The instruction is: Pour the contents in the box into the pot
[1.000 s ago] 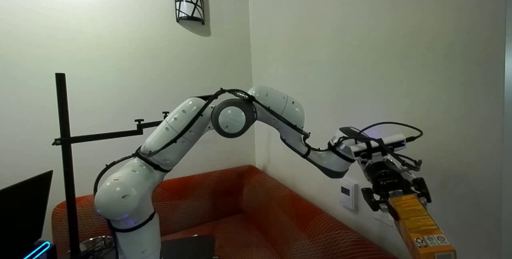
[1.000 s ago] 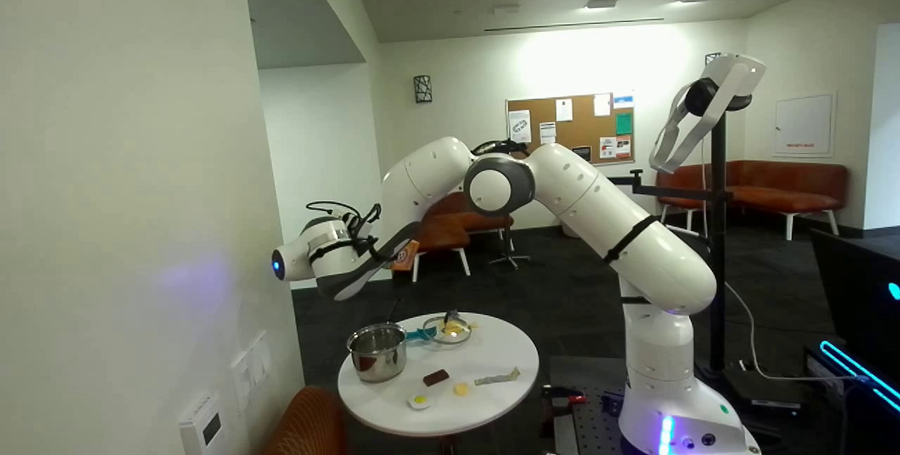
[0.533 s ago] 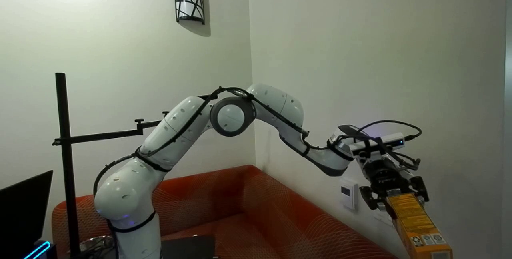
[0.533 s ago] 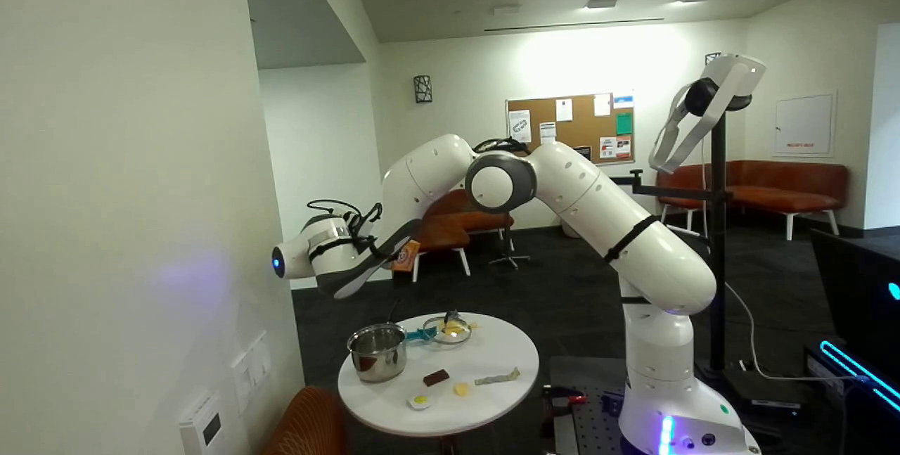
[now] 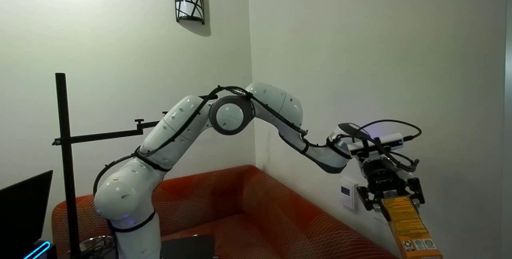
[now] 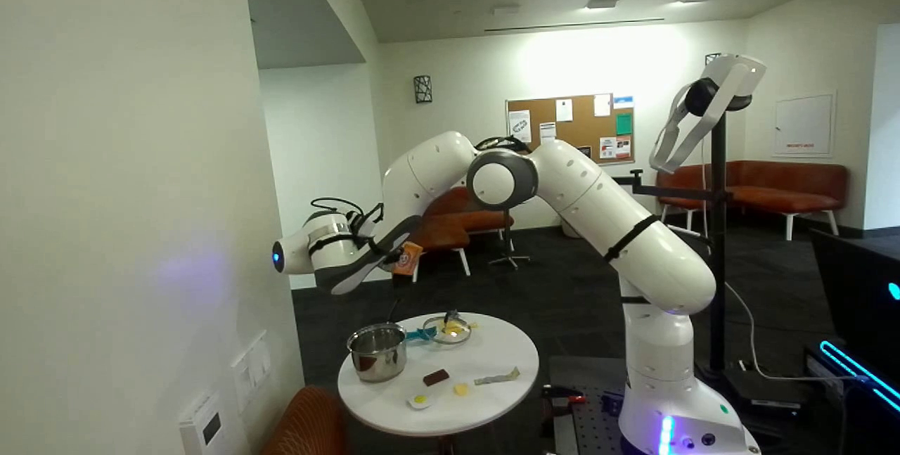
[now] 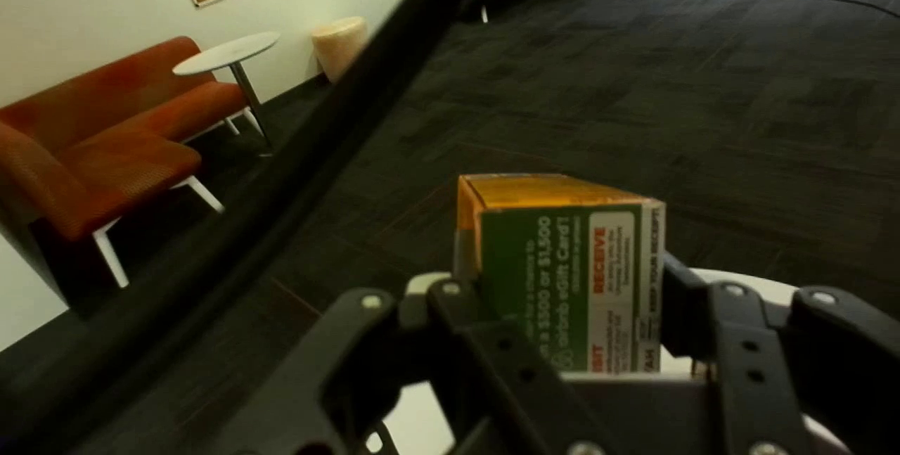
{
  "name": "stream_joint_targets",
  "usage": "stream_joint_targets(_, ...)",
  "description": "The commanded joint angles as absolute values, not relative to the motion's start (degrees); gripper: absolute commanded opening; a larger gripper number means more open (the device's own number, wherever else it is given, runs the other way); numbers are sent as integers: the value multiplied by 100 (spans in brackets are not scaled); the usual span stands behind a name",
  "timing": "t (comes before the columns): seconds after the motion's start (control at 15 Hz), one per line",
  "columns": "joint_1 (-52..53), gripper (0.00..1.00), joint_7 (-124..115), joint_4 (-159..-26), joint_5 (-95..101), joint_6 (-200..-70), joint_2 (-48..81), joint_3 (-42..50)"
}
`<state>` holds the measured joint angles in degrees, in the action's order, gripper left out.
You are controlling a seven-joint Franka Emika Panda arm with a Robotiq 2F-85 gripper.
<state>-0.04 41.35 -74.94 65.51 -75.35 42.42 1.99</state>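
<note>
The box (image 5: 406, 223) is a yellow-orange carton held out in front of my gripper (image 5: 395, 202), tilted down away from the wrist. It also shows in an exterior view (image 6: 407, 259), partly behind the arm. In the wrist view the box (image 7: 562, 265) turns its green, printed end to the camera. My gripper (image 7: 573, 293) has a finger on each side of it, shut on it. The pot (image 6: 377, 356) is shiny metal and stands upright on the round table, well below the gripper. Its contents are hidden, and the box's far end is hidden in the wrist view.
The white round table (image 6: 503, 342) also bears a glass lid (image 6: 448, 332), a teal utensil (image 6: 422, 334), a brown block (image 6: 436, 377), a toy egg (image 6: 419, 402), a yellow piece (image 6: 460, 389) and a wrapper (image 6: 497, 377). A red-orange sofa (image 5: 240, 211) and walls stand near the arm.
The gripper has lowered slightly. In an exterior view the gripper and box have shifted a little to the left; elsewhere the box shows slightly more of its face. The pot has not moved.
</note>
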Motion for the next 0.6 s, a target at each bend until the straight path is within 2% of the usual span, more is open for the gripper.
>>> stream_joint_targets(0.0, -318, 28, 4252, -7598, 5698, -7436, 3696, -13)
stream_joint_targets(0.53, -1272, 28, 4233, -8204, 3527, -7776, 2030, 145)
